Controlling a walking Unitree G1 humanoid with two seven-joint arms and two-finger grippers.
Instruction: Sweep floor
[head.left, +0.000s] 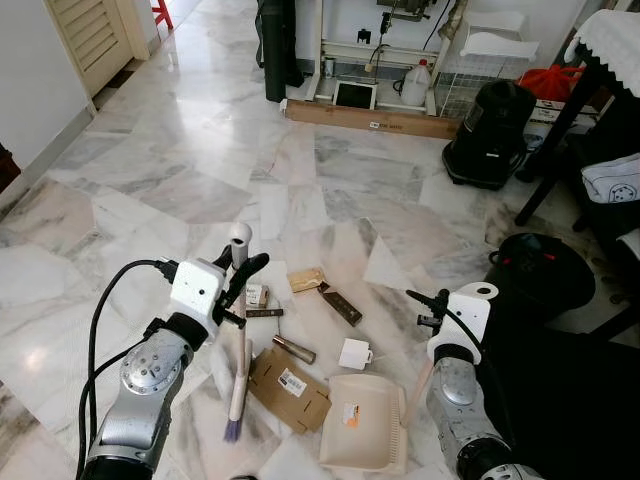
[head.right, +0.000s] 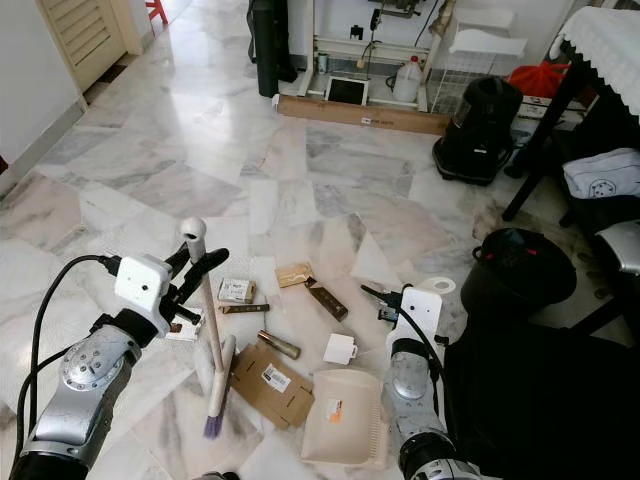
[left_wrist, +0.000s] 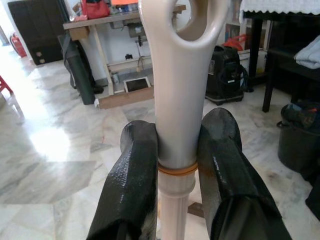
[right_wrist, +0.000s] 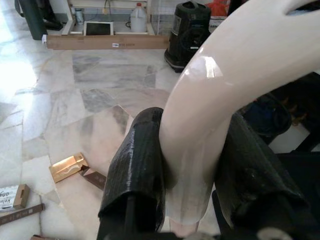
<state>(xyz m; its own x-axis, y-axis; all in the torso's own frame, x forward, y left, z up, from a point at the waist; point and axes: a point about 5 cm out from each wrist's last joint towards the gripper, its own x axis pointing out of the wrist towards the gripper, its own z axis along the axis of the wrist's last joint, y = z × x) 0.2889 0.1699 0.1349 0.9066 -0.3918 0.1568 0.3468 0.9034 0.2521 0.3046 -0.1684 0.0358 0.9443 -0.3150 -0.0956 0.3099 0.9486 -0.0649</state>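
My left gripper (head.left: 245, 275) is shut on the upper part of a cream broom (head.left: 240, 365), which stands nearly upright with its purple bristles on the marble floor. The left wrist view shows both black fingers (left_wrist: 132, 170) pressed against the broom handle (left_wrist: 177, 100). On the right, my right gripper (head.left: 430, 308) is shut on the curved handle (right_wrist: 235, 65) of a cream dustpan (head.left: 365, 432) resting on the floor. Scattered between them are a flat cardboard piece (head.left: 290, 390), a small white box (head.left: 354, 354), a gold box (head.left: 307, 280), a dark brown box (head.left: 342, 304) and a cylinder (head.left: 294, 349).
A black vacuum cleaner (head.left: 490, 135) and a long cardboard box (head.left: 370, 118) stand at the back. A black bin (head.left: 545, 270) and dark table legs (head.left: 555, 140) crowd the right side. A louvred door (head.left: 95, 35) is at the far left. Open marble floor stretches ahead.
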